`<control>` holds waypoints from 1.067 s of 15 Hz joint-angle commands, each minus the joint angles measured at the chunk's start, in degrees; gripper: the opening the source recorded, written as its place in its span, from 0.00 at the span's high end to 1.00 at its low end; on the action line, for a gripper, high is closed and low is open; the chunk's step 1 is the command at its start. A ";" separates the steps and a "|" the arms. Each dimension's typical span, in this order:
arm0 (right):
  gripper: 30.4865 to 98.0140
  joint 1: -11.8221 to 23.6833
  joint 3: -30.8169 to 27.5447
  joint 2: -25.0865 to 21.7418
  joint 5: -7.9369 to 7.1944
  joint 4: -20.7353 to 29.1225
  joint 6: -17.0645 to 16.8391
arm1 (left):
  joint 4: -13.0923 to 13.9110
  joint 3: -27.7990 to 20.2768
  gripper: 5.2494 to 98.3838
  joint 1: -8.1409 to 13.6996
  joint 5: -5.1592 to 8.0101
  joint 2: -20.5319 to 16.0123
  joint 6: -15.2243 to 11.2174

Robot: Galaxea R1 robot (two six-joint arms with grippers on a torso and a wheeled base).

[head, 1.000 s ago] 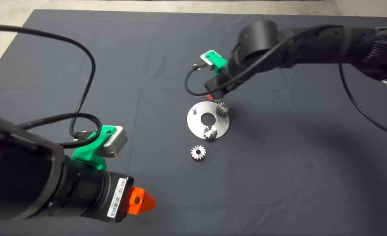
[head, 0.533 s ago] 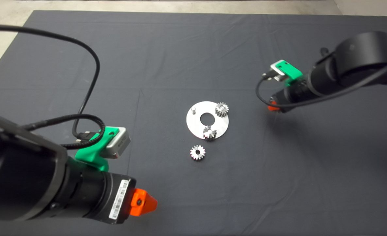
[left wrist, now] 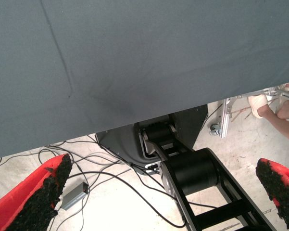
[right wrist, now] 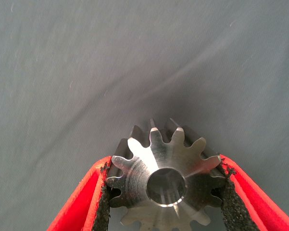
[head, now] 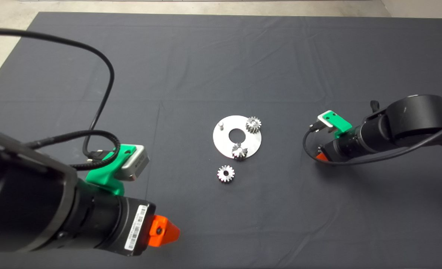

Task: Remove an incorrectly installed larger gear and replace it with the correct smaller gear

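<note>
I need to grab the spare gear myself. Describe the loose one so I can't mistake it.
Find the round silver plate in the middle of the dark mat; two gears sit on it. The loose gear lies flat on the mat just off the plate's near edge, beside the lower mounted gear. It alone rests on fabric, centre hole facing up.

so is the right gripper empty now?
No, in the right wrist view the right gripper is shut on the larger gear.

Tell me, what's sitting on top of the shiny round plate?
Two small silver gears sit on the round plate, plus a bare little peg and a hole in the middle. What is under the gears is hidden.
</note>
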State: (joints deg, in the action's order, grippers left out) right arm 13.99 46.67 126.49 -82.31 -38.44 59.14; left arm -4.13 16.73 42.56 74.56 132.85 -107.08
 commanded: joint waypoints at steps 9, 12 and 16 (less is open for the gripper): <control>0.72 1.13 -0.63 -0.32 0.30 -4.01 1.94 | -0.26 -0.74 0.00 0.78 0.06 0.00 -0.06; 0.70 1.21 -0.63 -0.32 0.30 -4.01 2.03 | -0.26 -0.74 0.00 0.78 0.06 0.00 -0.10; 0.67 1.21 -0.71 -0.32 0.30 -3.83 2.03 | -0.26 -0.74 0.00 0.78 0.06 0.00 -0.06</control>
State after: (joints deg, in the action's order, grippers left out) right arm 13.89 46.60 126.49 -82.10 -40.63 60.79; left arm -4.16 16.73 42.56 74.56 132.85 -107.08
